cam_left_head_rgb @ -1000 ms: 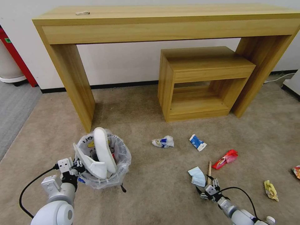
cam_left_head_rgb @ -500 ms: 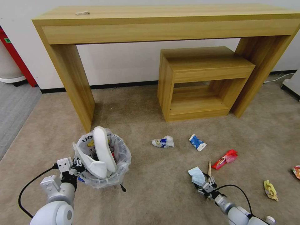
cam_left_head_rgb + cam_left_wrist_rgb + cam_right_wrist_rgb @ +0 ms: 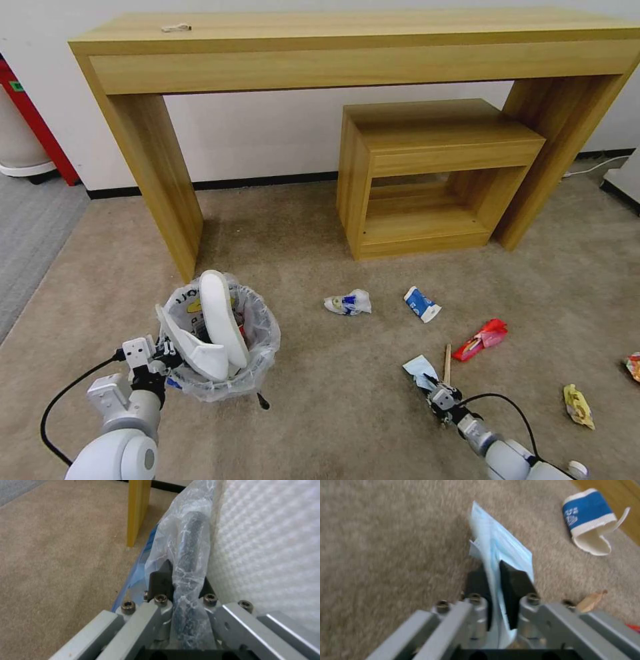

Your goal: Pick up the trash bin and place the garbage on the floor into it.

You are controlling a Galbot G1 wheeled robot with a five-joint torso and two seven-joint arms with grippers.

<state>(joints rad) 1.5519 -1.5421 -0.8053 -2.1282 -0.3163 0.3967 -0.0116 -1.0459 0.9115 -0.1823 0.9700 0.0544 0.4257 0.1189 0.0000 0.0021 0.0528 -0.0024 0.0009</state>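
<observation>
Right tool: the right tool [image 3: 435, 389] is closing its two dark pads on the blue mask [image 3: 501, 547], the fabric pinched upright between them, low over the carpet [image 3: 333, 413].
Left tool: the left tool [image 3: 162, 363] is clamping the rim of the trash bin [image 3: 257, 347] through its clear bag [image 3: 176, 537], jaws nearly together with rim and plastic between them.
Bin contents: two white slippers [image 3: 217, 320] are standing on end in the bin, well above its rim and just beside the left tool.
Near the right tool: a wooden stick [image 3: 447, 360] is lying just beside it; a blue-white carton [image 3: 421, 304] and a red wrapper [image 3: 483, 337] are lying a little beyond.
Farther out: a crumpled white-and-blue piece [image 3: 348, 303] is sitting between the two tools, and a yellow wrapper [image 3: 577, 405] is lying well off to the right tool's outer side.
Risk, mask: the pinch looks to be on a thin fold only, so the limp fabric could slip out during a lift.
Risk, bin: the grip on one edge of the rim could let the bin tilt, and the tall slippers could block the opening or tip out.
</observation>
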